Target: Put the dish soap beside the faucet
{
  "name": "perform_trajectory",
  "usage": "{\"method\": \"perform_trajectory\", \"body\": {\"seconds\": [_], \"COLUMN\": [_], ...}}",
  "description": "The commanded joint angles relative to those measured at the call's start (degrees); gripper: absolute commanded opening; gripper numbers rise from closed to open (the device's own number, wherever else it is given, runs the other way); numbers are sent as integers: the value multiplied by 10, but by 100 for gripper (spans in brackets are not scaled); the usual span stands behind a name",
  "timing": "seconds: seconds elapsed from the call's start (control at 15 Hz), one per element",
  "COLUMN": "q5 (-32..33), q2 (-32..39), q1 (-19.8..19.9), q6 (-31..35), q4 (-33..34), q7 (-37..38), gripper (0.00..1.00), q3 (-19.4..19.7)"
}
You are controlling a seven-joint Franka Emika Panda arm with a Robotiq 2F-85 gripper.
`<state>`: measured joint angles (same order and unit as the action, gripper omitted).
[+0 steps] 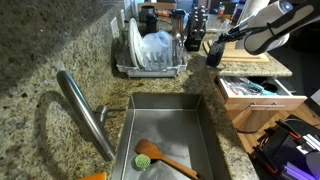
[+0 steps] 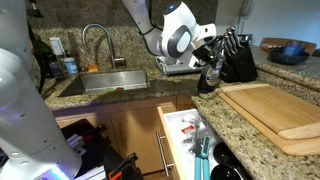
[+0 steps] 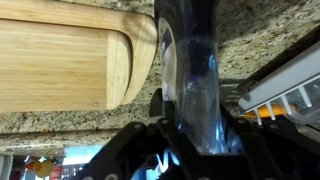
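Observation:
The dish soap (image 1: 213,57) is a small dark bottle, held just above the granite counter to the right of the dish rack. It also shows in the other exterior view (image 2: 210,80) and fills the middle of the wrist view (image 3: 188,70). My gripper (image 1: 216,44) (image 2: 211,66) (image 3: 195,140) is shut on it, fingers on both sides. The faucet (image 1: 85,112) is a long slanting steel spout at the sink's left side, far from the bottle. It appears as an arched spout in an exterior view (image 2: 96,38).
A dish rack (image 1: 150,68) with plates stands behind the sink (image 1: 200,135), which holds a green brush (image 1: 143,160) and a wooden spoon (image 1: 172,163). A wooden cutting board (image 2: 275,112) (image 3: 60,60), a knife block (image 2: 238,62) and an open drawer (image 1: 258,92) (image 2: 185,140) lie near the gripper.

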<state>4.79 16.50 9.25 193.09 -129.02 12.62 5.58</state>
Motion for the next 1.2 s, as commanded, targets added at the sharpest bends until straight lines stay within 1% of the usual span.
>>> {"method": "perform_trajectory", "body": {"seconds": [0.0, 0.07, 0.2, 0.27, 0.33, 0.4, 0.6, 0.73, 0.87, 0.93, 1.13], "q5": [10, 10, 23, 32, 31, 18, -42, -85, -132, -153, -187], "q2": [-23, -28, -46, -60, -61, -61, -52, -57, -64, -71, -110], "q1": [22, 28, 71, 110, 123, 145, 234, 310, 371, 397, 447], "q6": [-29, -36, -56, -74, -85, -96, -142, -181, -222, -245, -318], "q4": [-5, -4, -10, -16, -17, -18, -6, -4, 0, 3, 8], "q7": [1, 6, 17, 27, 31, 21, -40, -94, -160, -195, -291], "gripper": [17, 17, 17, 17, 17, 17, 17, 17, 17, 17, 17], "q3": [-13, -22, -86, -149, -184, -229, -368, -457, -520, -543, -586]}}
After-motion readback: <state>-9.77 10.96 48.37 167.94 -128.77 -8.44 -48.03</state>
